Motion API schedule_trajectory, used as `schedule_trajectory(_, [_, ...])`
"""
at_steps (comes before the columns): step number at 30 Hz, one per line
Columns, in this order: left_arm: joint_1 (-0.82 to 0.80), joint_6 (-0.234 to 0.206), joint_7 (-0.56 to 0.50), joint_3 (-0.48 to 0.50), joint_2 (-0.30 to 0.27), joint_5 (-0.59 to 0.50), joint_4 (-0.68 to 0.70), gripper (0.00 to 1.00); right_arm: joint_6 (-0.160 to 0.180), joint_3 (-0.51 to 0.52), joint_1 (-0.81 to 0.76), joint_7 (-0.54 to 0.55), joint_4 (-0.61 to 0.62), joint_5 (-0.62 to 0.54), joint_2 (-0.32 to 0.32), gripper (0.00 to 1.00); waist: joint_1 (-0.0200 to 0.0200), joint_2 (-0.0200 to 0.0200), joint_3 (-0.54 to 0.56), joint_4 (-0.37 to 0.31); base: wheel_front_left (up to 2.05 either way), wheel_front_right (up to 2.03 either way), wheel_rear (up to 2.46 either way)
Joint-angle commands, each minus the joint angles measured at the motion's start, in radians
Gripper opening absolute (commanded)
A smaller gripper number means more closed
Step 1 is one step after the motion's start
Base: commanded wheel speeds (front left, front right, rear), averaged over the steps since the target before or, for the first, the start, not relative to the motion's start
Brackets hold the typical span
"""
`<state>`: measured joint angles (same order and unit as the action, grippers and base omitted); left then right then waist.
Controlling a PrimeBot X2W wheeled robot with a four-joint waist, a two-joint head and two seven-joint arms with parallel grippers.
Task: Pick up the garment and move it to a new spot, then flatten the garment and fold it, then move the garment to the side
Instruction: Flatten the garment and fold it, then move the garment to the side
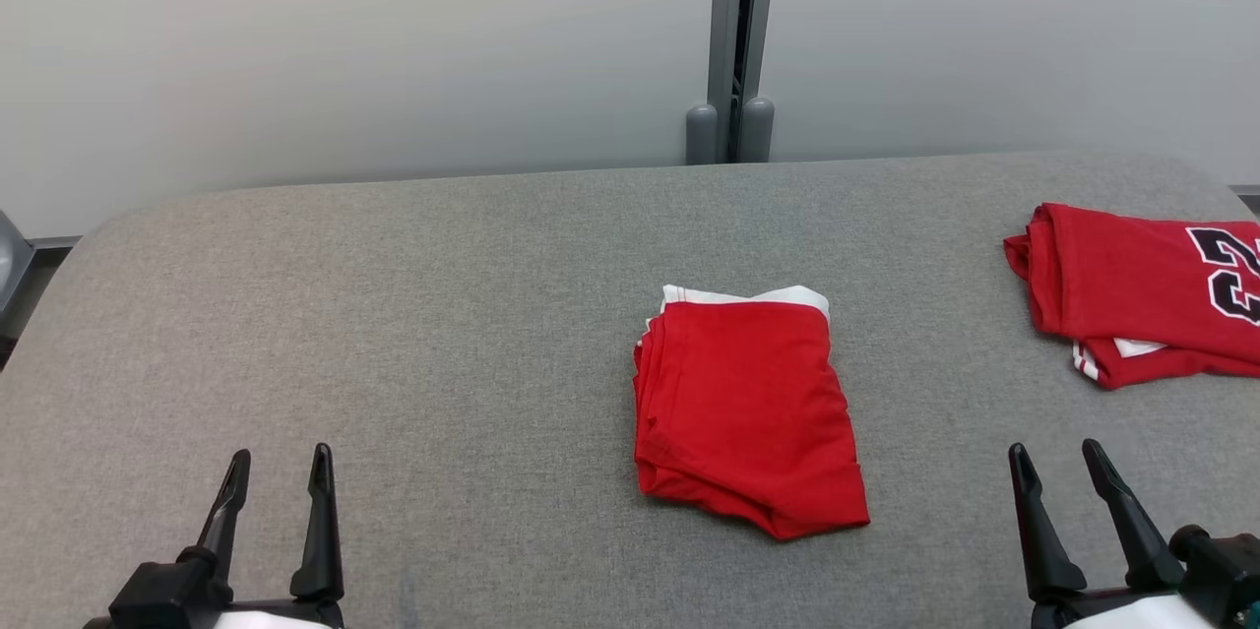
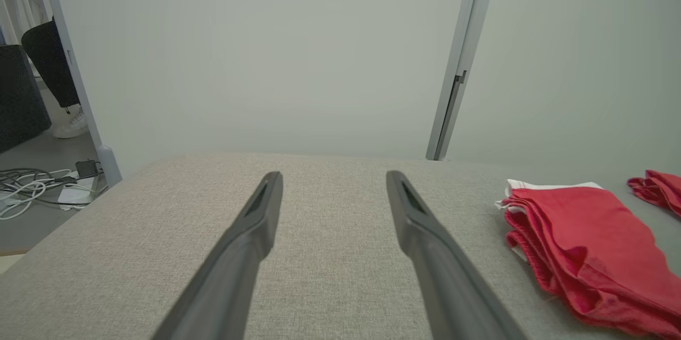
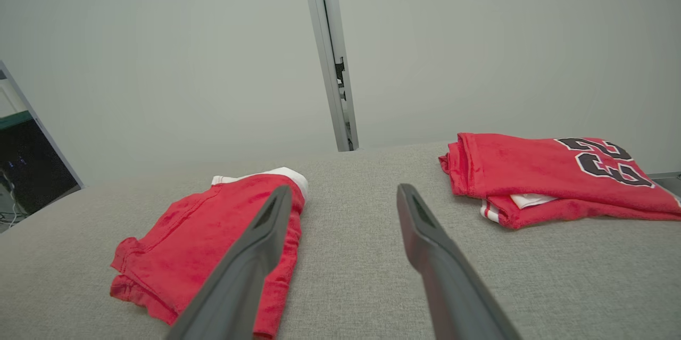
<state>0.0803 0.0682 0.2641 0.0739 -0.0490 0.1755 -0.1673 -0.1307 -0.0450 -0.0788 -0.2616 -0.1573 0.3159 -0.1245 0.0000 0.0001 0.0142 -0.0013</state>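
Observation:
The garment (image 1: 748, 408) is a red piece with a white band, folded into a compact rectangle at the middle of the grey padded table (image 1: 394, 314). It also lies at the right of the left wrist view (image 2: 580, 244) and at the left of the right wrist view (image 3: 207, 239). My left gripper (image 1: 279, 467) stands open at the lower left, well apart from the cloth, nothing between its fingers (image 2: 332, 177). My right gripper (image 1: 1058, 457) is open at the lower right, empty (image 3: 343, 191), a little right of the folded garment.
A second folded red jersey (image 1: 1142, 294) with dark numerals lies at the table's right edge (image 3: 558, 177). A grey post (image 1: 733, 38) stands behind the table against the pale wall. Cables (image 2: 32, 185) lie on the floor off the table's left end.

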Motion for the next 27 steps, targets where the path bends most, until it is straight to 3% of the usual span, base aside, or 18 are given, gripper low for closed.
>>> schedule_trajectory(1, [0.014,0.001,0.0,0.003,-0.004,-0.005,0.005,1.0,0.0,-0.002,-0.011,-0.005,-0.002,0.0,-0.003,1.0,0.0,-0.0001,0.001,0.002,0.0,0.0,0.0])
schedule_trajectory(19, [0.024,-0.025,0.0,-0.029,-0.004,0.009,0.021,1.0,0.0,-0.023,0.012,-0.005,-0.022,0.007,-0.003,1.0,0.0,-0.0001,-0.004,0.009,0.0,0.0,0.0])
schedule_trajectory(27, [-0.004,-0.037,0.0,-0.062,-0.004,0.021,0.026,1.0,0.0,-0.083,0.113,0.006,-0.081,0.018,-0.048,1.0,0.0,-0.0001,-0.015,0.037,0.0,0.0,0.0])
